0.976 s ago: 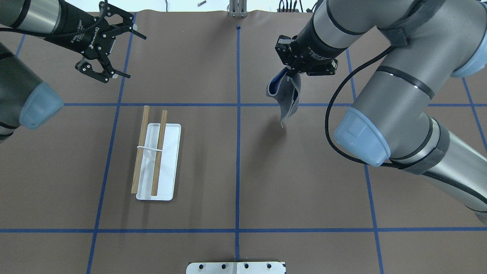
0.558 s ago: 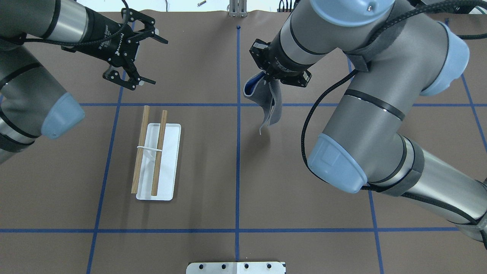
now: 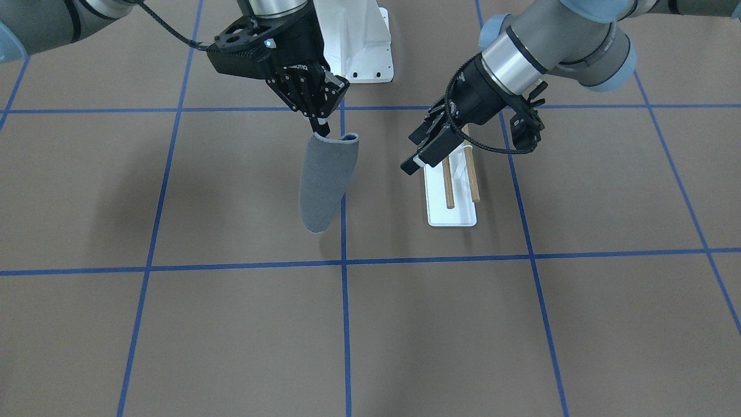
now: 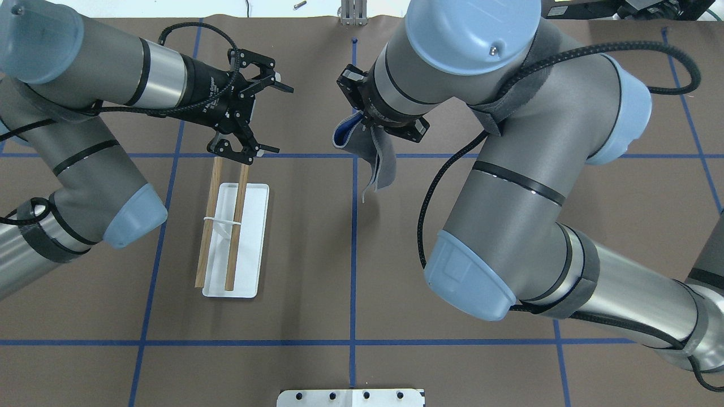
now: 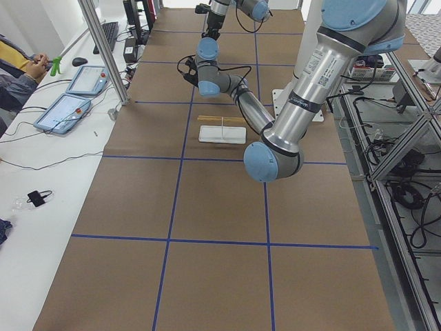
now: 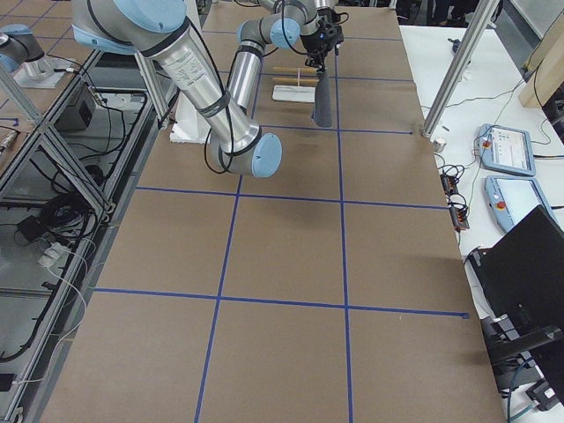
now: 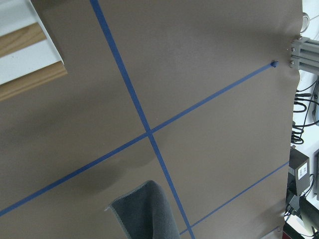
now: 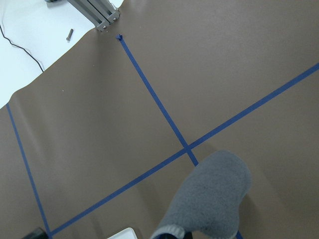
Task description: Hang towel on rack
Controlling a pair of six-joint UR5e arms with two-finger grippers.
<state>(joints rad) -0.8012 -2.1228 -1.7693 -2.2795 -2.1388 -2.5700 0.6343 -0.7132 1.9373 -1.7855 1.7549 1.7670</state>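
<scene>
Towel, a small dark grey soft cloth, dangles at upper centre of the front-facing frame, pinched by its top hem in the closed right claw; held so, it hangs straight and clear of the brown paper-covered surface. The left claw, spread wide and empty, hovers above the top end of the small white-based rack with two light-brown wooden dowels, probably to take a free edge; the cloth is not yet over the dowels.
</scene>
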